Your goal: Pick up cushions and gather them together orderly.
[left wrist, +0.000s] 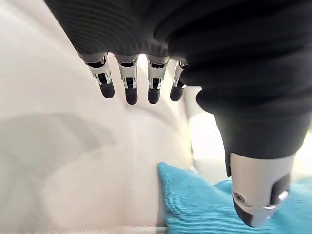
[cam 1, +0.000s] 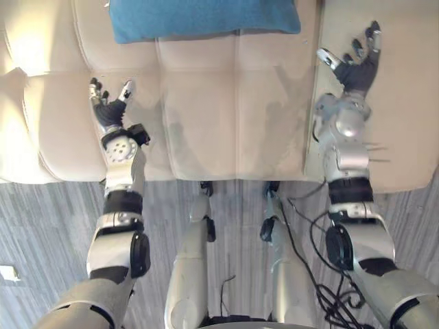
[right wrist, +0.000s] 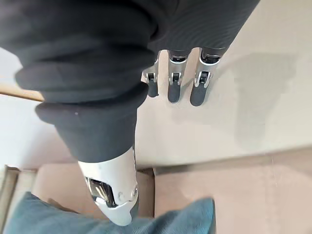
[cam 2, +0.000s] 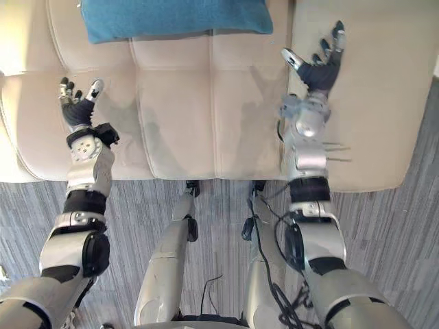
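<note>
A blue cushion (cam 1: 202,17) leans against the backrest at the back of the cream sofa seat (cam 1: 226,116); its corner also appears in the left wrist view (left wrist: 195,202) and the right wrist view (right wrist: 175,222). My left hand (cam 1: 108,107) hovers over the left part of the seat, fingers straight and spread, holding nothing. My right hand (cam 1: 358,65) is held over the sofa's right armrest, also open and empty. Both hands are well short of the cushion, one on each side of it.
The sofa's rounded cushions bulge at the left edge. A seam (cam 1: 312,103) divides the middle seat from the right armrest. Grey striped floor (cam 1: 48,233) lies in front of the sofa.
</note>
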Robot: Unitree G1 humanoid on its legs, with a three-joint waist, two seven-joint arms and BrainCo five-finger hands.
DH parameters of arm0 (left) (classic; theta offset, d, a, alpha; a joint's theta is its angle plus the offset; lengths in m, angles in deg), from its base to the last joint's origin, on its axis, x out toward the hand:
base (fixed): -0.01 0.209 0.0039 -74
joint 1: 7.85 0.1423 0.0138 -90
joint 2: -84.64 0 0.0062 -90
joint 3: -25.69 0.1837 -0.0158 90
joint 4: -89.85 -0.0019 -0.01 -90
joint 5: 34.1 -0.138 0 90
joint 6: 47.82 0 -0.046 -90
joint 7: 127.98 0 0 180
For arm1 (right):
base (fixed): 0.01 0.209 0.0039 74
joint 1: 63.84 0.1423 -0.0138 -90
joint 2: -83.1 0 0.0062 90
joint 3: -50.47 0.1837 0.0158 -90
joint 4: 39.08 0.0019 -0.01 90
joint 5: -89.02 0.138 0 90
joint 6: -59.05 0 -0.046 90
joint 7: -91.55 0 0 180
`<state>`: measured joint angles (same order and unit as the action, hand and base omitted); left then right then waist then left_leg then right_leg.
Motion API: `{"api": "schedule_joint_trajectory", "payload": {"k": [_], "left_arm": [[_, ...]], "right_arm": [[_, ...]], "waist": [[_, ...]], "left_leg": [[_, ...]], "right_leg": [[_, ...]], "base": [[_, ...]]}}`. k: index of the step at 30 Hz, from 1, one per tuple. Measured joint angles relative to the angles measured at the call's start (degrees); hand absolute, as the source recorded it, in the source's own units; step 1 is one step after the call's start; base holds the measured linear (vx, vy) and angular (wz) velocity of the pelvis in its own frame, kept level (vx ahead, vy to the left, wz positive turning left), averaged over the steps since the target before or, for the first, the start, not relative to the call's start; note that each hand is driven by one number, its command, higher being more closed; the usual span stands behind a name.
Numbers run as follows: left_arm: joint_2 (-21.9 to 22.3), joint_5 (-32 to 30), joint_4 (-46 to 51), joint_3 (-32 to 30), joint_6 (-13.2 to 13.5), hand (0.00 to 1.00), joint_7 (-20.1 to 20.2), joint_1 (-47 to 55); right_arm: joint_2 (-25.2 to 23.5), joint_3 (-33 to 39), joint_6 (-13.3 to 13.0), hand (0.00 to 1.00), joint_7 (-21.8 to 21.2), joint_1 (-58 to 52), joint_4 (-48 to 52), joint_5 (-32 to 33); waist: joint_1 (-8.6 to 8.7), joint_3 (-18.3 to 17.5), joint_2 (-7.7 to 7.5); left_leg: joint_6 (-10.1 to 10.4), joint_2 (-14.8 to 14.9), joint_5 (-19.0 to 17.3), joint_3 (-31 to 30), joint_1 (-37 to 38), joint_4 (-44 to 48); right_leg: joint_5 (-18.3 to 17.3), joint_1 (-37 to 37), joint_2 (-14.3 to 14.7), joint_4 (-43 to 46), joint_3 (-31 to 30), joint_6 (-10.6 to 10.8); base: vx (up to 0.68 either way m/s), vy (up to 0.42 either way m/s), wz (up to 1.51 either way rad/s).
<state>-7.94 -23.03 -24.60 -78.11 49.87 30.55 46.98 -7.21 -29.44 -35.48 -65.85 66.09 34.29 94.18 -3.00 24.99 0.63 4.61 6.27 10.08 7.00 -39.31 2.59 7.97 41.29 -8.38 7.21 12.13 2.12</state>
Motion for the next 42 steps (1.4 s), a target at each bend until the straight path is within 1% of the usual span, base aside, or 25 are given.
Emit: {"api": "schedule_joint_trajectory", "payload": {"k": [3,6,8,9,11,14,18,22,25,27,28,29,30,31,32,33,34,35,36,37,38,39,40,41,42], "left_arm": [[0.39,0.95,7.51,2.32,1.47,0.0,1.21,8.99],[4.15,2.12,14.56,5.39,3.11,0.0,4.48,20.57],[7.41,2.3,14.22,8.73,3.41,0.0,8.21,28.4],[7.78,2.3,13.75,9.24,3.41,0.0,8.91,29.85],[9.38,1.97,8.41,9.75,3.18,0.0,11.53,34.78],[9.33,0.51,-1.05,9.37,1.77,0.0,14.14,38.14],[9.36,-3.93,-12.76,9.04,0.37,0.0,16.65,41.09],[9.33,-7.76,-20.1,8.53,-0.32,0.0,17.67,43.26],[9.26,-9.62,-22.64,8.18,-0.53,0.0,17.64,44.36],[9.22,-9.64,-23.45,7.19,-0.68,0.0,17.59,44.19],[9.13,-9.63,-23.26,6.16,-0.74,0.0,17.47,43.83],[8.99,-9.63,-23.06,5.82,-0.68,0.0,17.42,43.94],[8.86,-9.62,-22.99,5.28,-0.43,0.0,17.31,43.64],[8.75,-9.61,-22.66,5.35,-0.29,0.0,17.06,43.04],[8.17,-9.61,-22.23,5.34,-0.24,0.0,16.31,43.09],[8.21,-9.61,-22.16,5.36,-0.31,0.0,15.94,43.05],[8.49,-9.61,-21.58,5.34,-0.29,0.0,15.34,42.86],[8.85,-9.59,-20.94,5.3,-0.31,0.0,14.92,42.48],[10.34,-9.56,-20.52,5.42,-0.42,0.0,14.9,40.97],[11.03,-9.55,-20.67,5.66,-0.55,0.0,14.9,40.76],[11.61,-9.53,-20.58,7.71,-0.79,0.0,15.03,40.14],[11.6,-9.49,-20.53,9.09,-0.85,0.0,15.01,40.02],[11.68,-9.49,-20.53,9.25,-0.92,0.0,15.08,40.13],[11.62,-9.48,-20.5,9.12,-0.97,0.0,15.08,40.43],[11.54,-9.5,-20.47,9.11,-0.97,0.0,15.08,40.37]], "right_arm": [[0.78,-1.32,-0.11,0.0,-1.77,-10.38,4.79,-0.07],[0.96,-3.12,-0.92,0.0,-5.77,-24.16,10.09,-1.24],[0.11,-4.25,-1.36,0.0,-9.6,-33.39,8.34,-3.91],[-0.2,-4.32,-1.39,0.0,-10.34,-34.92,7.22,-4.5],[-1.38,-3.93,-1.38,0.0,-12.44,-38.34,-2.25,-8.09],[-2.27,-3.56,-0.92,0.0,-14.7,-40.41,-15.11,-11.75],[-2.5,-0.95,-0.24,0.0,-16.72,-44.14,-25.01,-16.13],[-2.46,1.08,0.41,0.0,-17.46,-46.38,-30.28,-17.55],[-2.48,1.06,0.6,0.0,-17.72,-46.46,-31.67,-18.29],[-2.47,0.94,0.61,0.0,-17.72,-46.19,-32.33,-18.31],[-2.25,0.25,0.58,0.0,-17.65,-45.53,-32.59,-18.26],[-2.24,0.14,0.62,0.0,-17.69,-44.6,-32.62,-18.22],[-2.45,0.02,0.67,0.0,-17.71,-44.12,-32.69,-18.19],[-2.91,-0.14,0.67,0.0,-17.68,-44.92,-32.75,-18.12],[-3.43,-1.24,0.65,0.0,-17.68,-45.41,-33.94,-18.03],[-3.65,-2.05,0.67,0.0,-17.68,-45.4,-34.54,-18.0],[-3.97,-2.24,0.64,0.0,-17.67,-44.74,-34.59,-17.95],[-4.06,-2.16,0.64,0.0,-17.56,-43.97,-34.23,-17.29],[-3.75,-1.84,0.44,0.0,-17.21,-42.06,-33.57,-16.03],[-3.48,-1.83,0.43,0.0,-17.16,-41.21,-33.66,-15.81],[-3.32,-1.76,0.48,0.0,-16.86,-39.8,-33.79,-14.64],[-3.94,-1.57,0.64,0.0,-16.66,-39.42,-33.81,-13.72],[-4.16,-1.11,0.56,0.0,-16.47,-39.39,-33.75,-13.37],[-4.33,0.09,0.64,0.0,-16.09,-39.23,-33.69,-12.16],[-4.27,0.77,0.64,0.0,-15.95,-39.03,-33.66,-11.95]], "waist": [[-0.22,-0.05,-0.09],[-0.17,-0.71,-0.04],[0.2,-4.88,-0.21],[0.48,-5.62,-0.19],[0.92,-8.36,-0.27],[2.06,-11.58,-0.34],[2.45,-14.71,-0.35],[3.41,-16.75,-0.75],[3.68,-16.93,-1.05],[3.69,-16.86,-1.18],[3.44,-16.77,-1.06],[3.32,-16.65,-0.26],[3.93,-16.17,-0.06],[4.32,-15.99,-0.57],[4.3,-16.0,-0.74],[4.16,-16.36,-1.6],[3.45,-16.61,-2.41],[3.02,-16.4,-2.24],[1.71,-15.82,-0.62],[1.86,-15.15,0.81],[2.29,-13.52,3.0],[2.3,-13.18,2.8],[2.45,-12.75,2.24],[2.38,-12.5,0.43],[2.39,-12.51,-0.09]], "left_leg": [[0.47,0.71,-1.13,0.76,5.07,0.03],[0.63,1.1,-2.51,1.46,11.55,0.01],[0.5,0.9,-3.38,1.64,14.37,-0.2],[0.43,0.9,-3.47,1.63,15.12,-0.27],[0.48,0.74,-4.29,1.84,19.54,-0.58],[0.5,0.66,-5.88,3.05,24.52,-0.56],[0.17,0.19,-8.65,5.04,31.62,-0.56],[0.49,-0.33,-10.64,6.3,35.89,-0.65],[0.5,-0.48,-11.47,8.39,37.3,-0.15],[-0.38,-0.43,-11.98,9.67,36.32,2.18],[-1.66,-0.38,-12.08,9.29,34.72,4.15],[-2.22,0.99,-11.96,9.45,34.16,4.03],[-2.2,1.06,-11.95,9.15,34.01,4.45],[-2.32,0.37,-11.8,7.68,34.05,5.36],[-2.33,-0.3,-11.79,5.86,33.0,7.35],[-2.33,-0.59,-11.79,4.99,31.64,9.04],[-2.32,-0.68,-11.79,3.97,28.9,11.25],[-1.74,-0.28,-11.41,3.34,25.84,13.14],[-0.55,1.44,-9.61,1.82,21.23,14.4],[-0.12,2.36,-8.74,0.77,20.4,14.43],[0.94,3.84,-4.94,-0.79,20.12,11.57],[2.61,4.0,-0.07,-0.62,22.48,4.78],[2.9,3.7,-0.27,-0.05,23.71,4.23],[0.89,1.98,-2.8,1.33,24.85,7.2],[0.14,1.03,-4.52,1.41,24.85,9.47]], "right_leg": [[-1.42,-4.07,0.47,1.11,-0.53,-0.04],[-2.74,-9.65,0.8,1.83,-1.02,0.04],[-3.29,-12.44,1.2,1.31,-1.21,0.09],[-3.45,-13.13,1.23,1.23,-1.22,0.2],[-3.67,-17.26,1.47,0.17,-1.76,0.73],[-3.47,-22.48,2.05,-1.93,-3.03,1.37],[-3.07,-29.64,2.12,-5.28,-5.02,2.13],[-2.62,-33.48,2.04,-7.67,-7.06,2.81],[-2.31,-33.75,2.03,-7.56,-9.27,3.1],[-2.07,-31.43,1.95,-3.76,-10.53,2.89],[-0.86,-29.07,2.02,-1.54,-11.63,4.61],[-2.48,-28.46,2.21,0.77,-12.25,6.03],[-9.33,-25.59,1.56,12.84,-12.13,5.05],[-15.85,-23.77,0.62,28.31,-12.35,5.96],[-18.39,-25.35,0.37,36.32,-13.23,8.36],[-20.06,-27.11,0.65,36.5,-14.22,9.24],[-23.75,-29.12,1.26,33.09,-15.03,9.22],[-26.11,-29.8,2.03,28.8,-14.96,6.83],[-27.67,-30.1,4.0,22.25,-12.59,1.79],[-26.51,-30.18,5.3,21.39,-11.75,0.82],[-23.8,-31.28,7.16,18.37,-9.31,-0.7],[-21.91,-31.61,7.33,16.45,-7.03,-2.48],[-21.4,-31.61,7.04,16.34,-6.38,-3.34],[-20.89,-30.47,5.71,16.02,-6.05,-4.82],[-20.39,-29.77,5.14,15.43,-6.27,-4.84]], "base": [[-0.03,-0.061,-0.13],[0.02,-0.075,-0.14],[0.07,-0.047,-0.07],[0.09,-0.033,-0.06],[0.08,-0.027,-0.17],[0.1,-0.016,-0.21],[0.08,0.037,-0.28],[0.06,0.044,-0.26],[0.03,0.041,-0.41],[-0.02,0.031,-0.41],[-0.06,0.03,-0.51],[-0.11,-0.01,-0.38],[-0.09,-0.037,0.18],[-0.07,-0.095,0.67],[-0.05,-0.09,0.86],[-0.15,-0.197,0.77],[-0.2,-0.185,0.58],[-0.36,-0.272,0.49],[-0.31,-0.188,0.37],[-0.34,-0.187,0.56],[-0.33,-0.101,0.63],[-0.4,-0.122,0.7],[-0.46,-0.146,0.54],[-0.34,-0.143,0.37],[-0.31,-0.122,0.23]]}}
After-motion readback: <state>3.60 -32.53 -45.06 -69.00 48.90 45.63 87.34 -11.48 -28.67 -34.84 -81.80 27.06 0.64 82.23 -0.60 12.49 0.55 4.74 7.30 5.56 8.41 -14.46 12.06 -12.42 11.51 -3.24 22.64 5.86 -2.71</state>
